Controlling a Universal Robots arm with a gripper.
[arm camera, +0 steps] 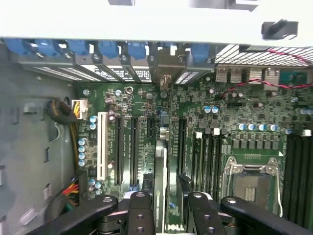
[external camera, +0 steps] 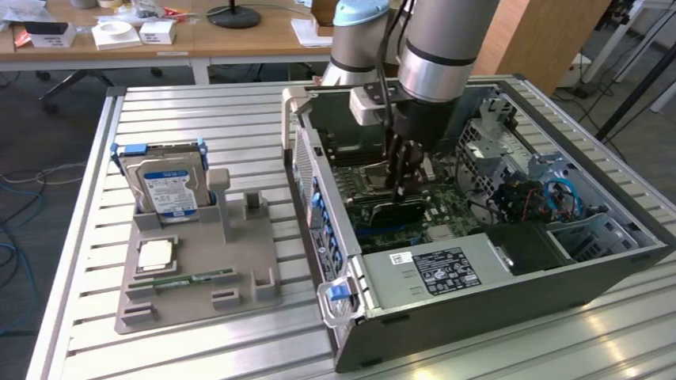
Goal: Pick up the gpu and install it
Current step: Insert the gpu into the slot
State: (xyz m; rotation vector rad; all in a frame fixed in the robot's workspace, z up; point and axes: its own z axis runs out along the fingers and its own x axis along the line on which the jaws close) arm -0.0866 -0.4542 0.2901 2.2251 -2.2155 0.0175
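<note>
The gpu (external camera: 393, 212), a thin black card, stands on edge inside the open computer case (external camera: 591, 273), low over the motherboard (external camera: 454, 218). My gripper (external camera: 404, 196) reaches straight down into the case and is part open around the card's upper edge. In the wrist view the gpu (arm camera: 160, 166) runs edge-on between my fingers (arm camera: 142, 215), in line with the black expansion slots (arm camera: 133, 147). Its far end meets the metal bracket (arm camera: 164, 73) at the case's rear slot openings. My gripper's fingers stand on both sides of it.
A grey holder (external camera: 195, 297) on the slatted table at the exterior view's left carries a silver hard drive (external camera: 169, 186), a processor chip (external camera: 155, 253) and a green memory stick (external camera: 185, 279). Inside the case are the CPU socket (arm camera: 252, 181), cables (external camera: 549, 198) and a power supply (external camera: 444, 269).
</note>
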